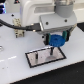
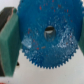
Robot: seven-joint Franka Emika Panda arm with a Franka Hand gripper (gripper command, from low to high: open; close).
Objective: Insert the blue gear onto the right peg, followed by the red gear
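End effector [image 1: 58,40] has the blue gear [image 1: 58,39] clamped between its pads, so you're carrying it, not reaching for it. From the wrist view the gear [image 2: 46,36] sits flat across the lens with a green pad [image 2: 8,44] pressing its rim on each side, and you can look straight down through the centre hole [image 2: 48,33], which is the bit that matters. In the exterior view the gear hangs above the shiny, dark-edged base plate [image 1: 46,57], and a thin peg [image 1: 50,50] stands up from that plate just below and a touch toward the exterior view's left of the gear. My guess is the hole isn't quite over the peg, so you'd want to line those two up before going down; the gear's axis looks close to vertical, same as the peg, but it's too blurry to swear by. I can make out a second peg to the exterior view's left of it, so I can tell you this one is the right-hand peg. Table [image 1: 15,62] is plain white with open room around the plate. Red gear isn't visible in either shot.
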